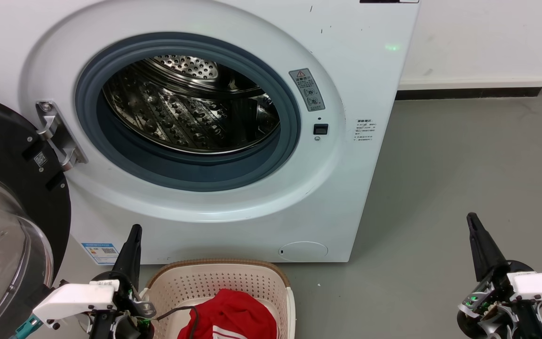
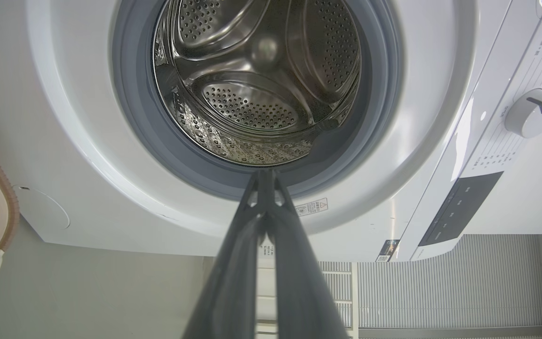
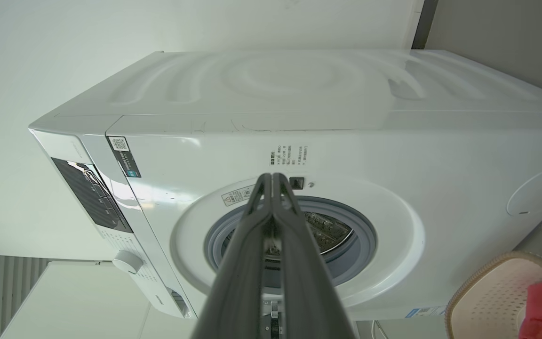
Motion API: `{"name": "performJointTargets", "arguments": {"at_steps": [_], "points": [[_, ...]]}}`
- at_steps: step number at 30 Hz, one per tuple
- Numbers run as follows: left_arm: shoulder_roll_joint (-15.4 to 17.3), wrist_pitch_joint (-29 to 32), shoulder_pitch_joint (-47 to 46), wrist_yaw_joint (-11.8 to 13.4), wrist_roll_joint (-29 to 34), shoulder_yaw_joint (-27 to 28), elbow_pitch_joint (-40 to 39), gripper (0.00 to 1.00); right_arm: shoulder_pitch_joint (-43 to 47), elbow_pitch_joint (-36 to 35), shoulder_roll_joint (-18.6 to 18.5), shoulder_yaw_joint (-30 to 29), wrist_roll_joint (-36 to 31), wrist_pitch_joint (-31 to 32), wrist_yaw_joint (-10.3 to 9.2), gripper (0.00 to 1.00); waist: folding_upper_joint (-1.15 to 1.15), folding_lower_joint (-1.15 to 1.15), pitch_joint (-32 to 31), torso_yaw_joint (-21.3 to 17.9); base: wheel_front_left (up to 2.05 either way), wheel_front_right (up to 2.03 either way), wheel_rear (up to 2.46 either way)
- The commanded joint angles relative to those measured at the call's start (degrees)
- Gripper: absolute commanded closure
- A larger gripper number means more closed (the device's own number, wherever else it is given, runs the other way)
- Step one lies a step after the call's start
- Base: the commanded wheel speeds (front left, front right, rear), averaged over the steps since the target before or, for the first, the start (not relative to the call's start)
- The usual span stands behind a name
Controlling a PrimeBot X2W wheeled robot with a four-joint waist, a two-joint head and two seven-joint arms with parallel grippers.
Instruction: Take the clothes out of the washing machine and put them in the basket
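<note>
the red clothes [image 1: 233, 315] lay in the basket [image 1: 219, 282], just in front of the washing machine [image 1: 374, 94], whose drum [image 1: 191, 117] looked bare. the left gripper [image 1: 134, 230], beside the basket, and the right gripper [image 1: 472, 219], well apart, had fingers pressed together on nothing. the task seemed done; a careful finish would mean 1 look into the drum's lower front, hidden behind the seal [image 1: 195, 179].

Smooth grey floor [image 1: 464, 165] spreads to the right and meets a white wall [image 1: 478, 37] at the far side, with pale skirting [image 1: 473, 83] above a dark strip [image 1: 464, 94].
</note>
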Motion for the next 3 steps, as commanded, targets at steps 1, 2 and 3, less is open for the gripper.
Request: {"name": "performJointTargets", "arguments": {"at_steps": [1,2,3], "points": [[0.13,0.15,-0.49,-0.09,-0.06,0.16,0.00,1.00,-0.73,0.10,0.13,-0.13,-0.15,0.17,-0.02,1.00,0.00,0.00,0.00,0.00,0.00,0.00,0.00],[0.13,0.15,-0.49,-0.09,-0.06,0.16,0.00,1.00,-0.74,0.10,0.15,-0.16,-0.15,0.20,-0.02,1.00,0.00,0.00,0.00,0.00,0.00,0.00,0.00],[0.13,0.15,-0.49,-0.09,-0.06,0.16,0.00,1.00,-0.74,0.11,0.17,-0.18,-0.19,0.23,-0.02,1.00,0.00,0.00,0.00,0.00,0.00,0.00,0.00]]}}
